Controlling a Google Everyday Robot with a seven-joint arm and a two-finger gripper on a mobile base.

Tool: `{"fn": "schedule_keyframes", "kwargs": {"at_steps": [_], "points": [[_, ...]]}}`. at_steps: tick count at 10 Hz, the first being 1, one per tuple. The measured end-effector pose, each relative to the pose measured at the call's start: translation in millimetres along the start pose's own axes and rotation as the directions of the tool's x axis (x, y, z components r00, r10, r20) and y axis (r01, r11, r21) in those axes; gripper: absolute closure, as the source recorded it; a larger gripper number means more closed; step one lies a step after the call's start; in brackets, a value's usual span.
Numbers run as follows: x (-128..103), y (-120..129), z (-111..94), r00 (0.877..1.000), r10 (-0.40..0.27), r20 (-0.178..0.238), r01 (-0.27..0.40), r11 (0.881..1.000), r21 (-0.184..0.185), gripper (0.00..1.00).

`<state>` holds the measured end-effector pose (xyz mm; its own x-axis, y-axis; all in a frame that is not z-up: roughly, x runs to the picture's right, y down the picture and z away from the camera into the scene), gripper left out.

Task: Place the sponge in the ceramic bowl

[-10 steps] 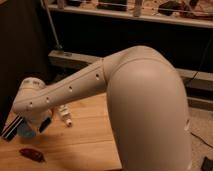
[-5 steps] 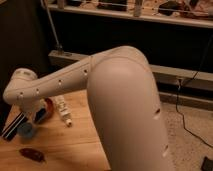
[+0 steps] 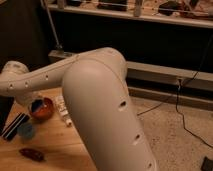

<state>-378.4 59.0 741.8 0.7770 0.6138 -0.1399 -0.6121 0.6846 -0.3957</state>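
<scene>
The blue sponge (image 3: 37,106) lies in the reddish-brown ceramic bowl (image 3: 48,111) on the wooden tabletop (image 3: 55,145), with the gripper (image 3: 29,97) just above its rim, seemingly positioned for release, though I cannot tell whether spread or pressed together.

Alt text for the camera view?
A large white arm fills the view, reaching left over a wooden table. Its gripper, mostly hidden, is over the brown bowl, where the blue sponge shows. A blue cup stands nearby.
</scene>
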Motion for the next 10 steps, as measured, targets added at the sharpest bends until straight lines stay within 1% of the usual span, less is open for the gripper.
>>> {"fn": "schedule_keyframes", "kwargs": {"at_steps": [1,2,3,5,7,9,10], "points": [[-3.7,-3.8,5.9,1.0,0.011,-0.011,-0.011,1.0,0.017,0.34],[-5.2,-9.6,13.8,0.999,0.025,-0.031,-0.024,0.999,0.042,0.24],[-7.1,-11.1,21.7,0.998,0.037,-0.047,-0.034,0.997,0.062,0.2],[-6.9,-9.7,33.5,0.997,0.043,-0.066,-0.038,0.996,0.085,0.2],[0.3,-5.4,48.7,0.995,0.042,-0.095,-0.033,0.995,0.099,0.2],[4.8,1.5,55.6,0.993,0.035,-0.11,-0.024,0.995,0.1,0.2],[6.3,6.2,56.0,0.992,0.036,-0.117,-0.026,0.995,0.091,0.2]]}}
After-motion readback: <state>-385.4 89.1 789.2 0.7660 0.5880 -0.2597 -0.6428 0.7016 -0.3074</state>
